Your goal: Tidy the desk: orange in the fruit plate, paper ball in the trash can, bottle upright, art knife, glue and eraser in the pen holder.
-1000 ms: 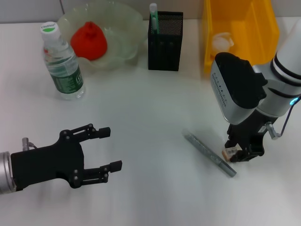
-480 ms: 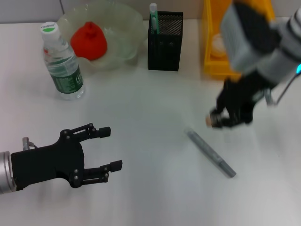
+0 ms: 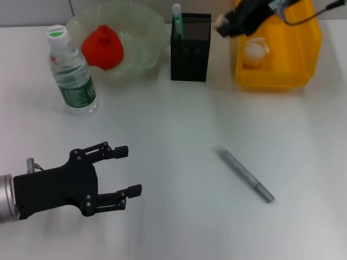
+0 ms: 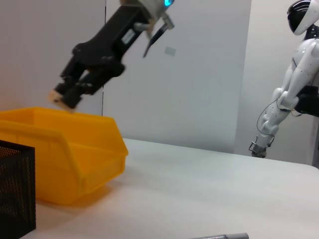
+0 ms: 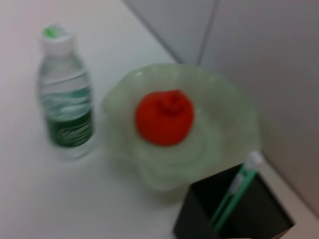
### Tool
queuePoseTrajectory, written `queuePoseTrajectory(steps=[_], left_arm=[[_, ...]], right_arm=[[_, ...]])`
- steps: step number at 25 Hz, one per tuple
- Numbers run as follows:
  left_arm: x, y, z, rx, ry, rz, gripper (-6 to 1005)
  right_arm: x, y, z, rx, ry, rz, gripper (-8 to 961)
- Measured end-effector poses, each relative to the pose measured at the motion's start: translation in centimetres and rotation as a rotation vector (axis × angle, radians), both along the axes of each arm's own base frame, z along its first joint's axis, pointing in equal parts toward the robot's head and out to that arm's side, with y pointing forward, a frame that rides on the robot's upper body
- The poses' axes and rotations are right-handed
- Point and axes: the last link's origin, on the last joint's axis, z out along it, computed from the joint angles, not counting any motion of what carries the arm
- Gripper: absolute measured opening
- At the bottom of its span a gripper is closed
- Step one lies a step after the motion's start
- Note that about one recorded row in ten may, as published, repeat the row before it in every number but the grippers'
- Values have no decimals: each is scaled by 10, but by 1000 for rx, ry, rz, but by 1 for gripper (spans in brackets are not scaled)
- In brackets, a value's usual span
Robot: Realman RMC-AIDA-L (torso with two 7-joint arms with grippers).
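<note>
1. Right hand (image 3: pixel 223 24) pinching the eraser (image 3: pixel 219 22). A second ago it was low on the worktop (image 3: pixel 179 135) by the art knife (image 3: pixel 243 173); now it's up high between the pen holder (image 3: pixel 190 49) and the yellow bin (image 3: pixel 282 59).
2. Judgement: eraser picked, drop into the holder comes next; knife not yet done.
3. Left hand (image 3: pixel 122 170) spread, idle, unmoved, low over the worktop.
4. Glue (image 3: pixel 177 19) in the holder, orange (image 3: pixel 102 47) in the fruit plate (image 3: pixel 146 38), paper ball (image 3: pixel 256 49) in the bin, bottle (image 3: pixel 70 73) upright.
5. Bottle label unreadable.
</note>
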Motion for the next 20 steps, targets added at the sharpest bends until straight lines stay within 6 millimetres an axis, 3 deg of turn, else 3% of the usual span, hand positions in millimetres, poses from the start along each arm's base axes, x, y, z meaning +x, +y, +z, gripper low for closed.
queuePoseTrajectory(steps=[13,20], left_arm=[[2,-3,1,-3,-23,-5,813],[2,-4,1,-4,-25,-6,813]], right_arm=[[1,29,-46,104,32,15,390],[1,31,-55,106,55,24,426]])
